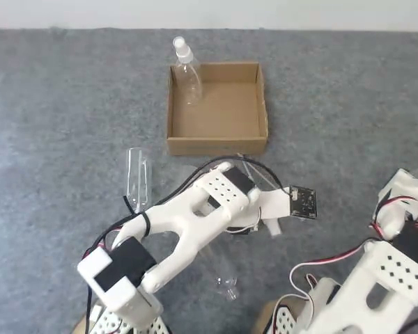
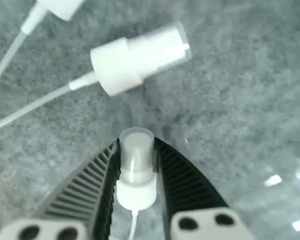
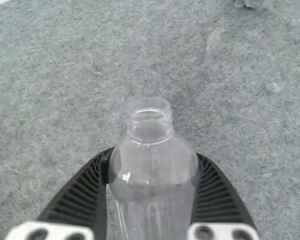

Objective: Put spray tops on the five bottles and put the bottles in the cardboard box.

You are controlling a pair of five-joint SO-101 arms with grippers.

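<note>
My left gripper is shut on a white spray top, its nozzle end sticking out past the fingertips just above the carpet. Another spray top with a thin dip tube lies on the carpet just beyond it, and a third shows at the edge. My right gripper is shut on a clear bottle with an open neck. In the high view the left arm reaches in front of the cardboard box. A bottle with a spray top leans in the box's far left corner.
A clear open bottle lies on the grey carpet to the left of the left arm. Another clear bottle lies near the front. The right arm is at the front right. The wall edge runs behind the box.
</note>
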